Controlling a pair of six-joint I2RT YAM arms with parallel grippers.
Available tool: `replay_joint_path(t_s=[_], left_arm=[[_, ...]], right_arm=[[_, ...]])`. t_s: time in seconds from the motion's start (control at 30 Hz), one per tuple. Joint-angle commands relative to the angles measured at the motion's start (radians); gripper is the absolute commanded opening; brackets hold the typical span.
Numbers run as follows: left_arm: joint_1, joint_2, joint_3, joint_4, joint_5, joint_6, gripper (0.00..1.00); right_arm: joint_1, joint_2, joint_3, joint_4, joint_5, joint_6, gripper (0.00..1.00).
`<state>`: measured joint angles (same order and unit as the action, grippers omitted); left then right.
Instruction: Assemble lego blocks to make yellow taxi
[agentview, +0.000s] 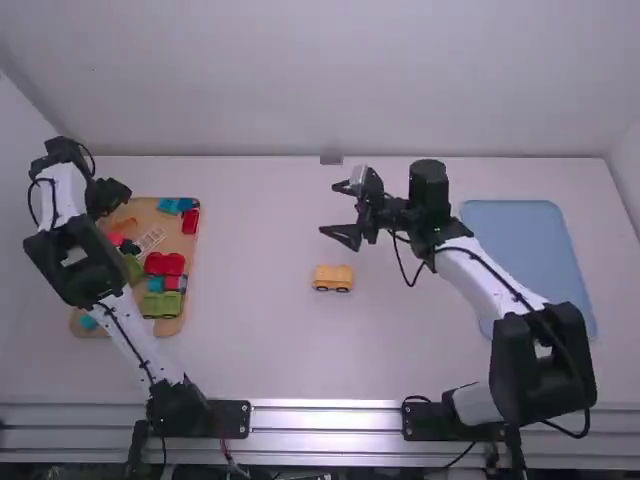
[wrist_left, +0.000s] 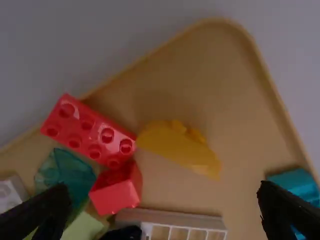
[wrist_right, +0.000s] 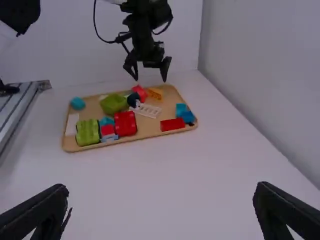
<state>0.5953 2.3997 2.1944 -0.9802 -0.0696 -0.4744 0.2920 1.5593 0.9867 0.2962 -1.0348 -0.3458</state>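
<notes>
A yellow wheeled car base (agentview: 333, 279) sits alone on the middle of the table. My left gripper (agentview: 108, 198) is over the far part of the wooden tray (agentview: 147, 212). In the left wrist view the left gripper (wrist_left: 162, 212) stands wide open, a curved yellow block (wrist_left: 177, 146) lying on the tray between and beyond its fingers. Beyond the car base, above the table, my right gripper (agentview: 331, 210) is open with nothing held. Its own view gives the right gripper (wrist_right: 160, 212) spread wide, facing the tray (wrist_right: 150, 133) and the yellow block (wrist_right: 155, 93).
Red blocks (agentview: 165, 264), green blocks (agentview: 162, 304), blue blocks (agentview: 175, 205) and a white grid-like piece (wrist_right: 146, 110) lie on the tray. A flat blue tray (agentview: 520, 240) is at the right, partly behind the right arm. A wall runs along the table's far edge.
</notes>
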Motion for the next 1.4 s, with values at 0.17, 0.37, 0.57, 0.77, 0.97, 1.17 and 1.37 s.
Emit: replay_joint_path(t_s=[0.17, 0.37, 0.57, 0.77, 0.97, 1.17, 1.37], left_arm=[[-0.009, 0.033, 0.03, -0.006, -0.032, -0.008, 0.99], [-0.012, 0.074, 0.03, -0.008, -0.072, -0.026, 1.0], [-0.006, 0.075, 0.03, 0.009, -0.026, -0.027, 1.0], [-0.013, 0.098, 0.03, 0.041, -0.074, -0.034, 0.98], [-0.018, 0.106, 0.03, 0.052, -0.078, -0.032, 0.94], [-0.027, 0.107, 0.021, 0.06, -0.078, -0.035, 0.95], [-0.027, 0.107, -0.002, 0.07, -0.078, -0.034, 0.95]], right_arm=[[0.032, -0.022, 0.028, -0.002, 0.093, 0.005, 0.99], [0.042, -0.022, 0.028, -0.015, 0.093, 0.005, 0.99], [0.041, -0.022, 0.028, -0.015, 0.093, 0.005, 0.99], [0.053, -0.022, 0.028, -0.021, 0.09, 0.005, 0.99], [0.056, -0.022, 0.028, -0.023, 0.091, 0.005, 0.99], [0.056, -0.022, 0.028, -0.024, 0.09, 0.005, 0.99], [0.056, -0.022, 0.028, -0.024, 0.09, 0.006, 0.99]])
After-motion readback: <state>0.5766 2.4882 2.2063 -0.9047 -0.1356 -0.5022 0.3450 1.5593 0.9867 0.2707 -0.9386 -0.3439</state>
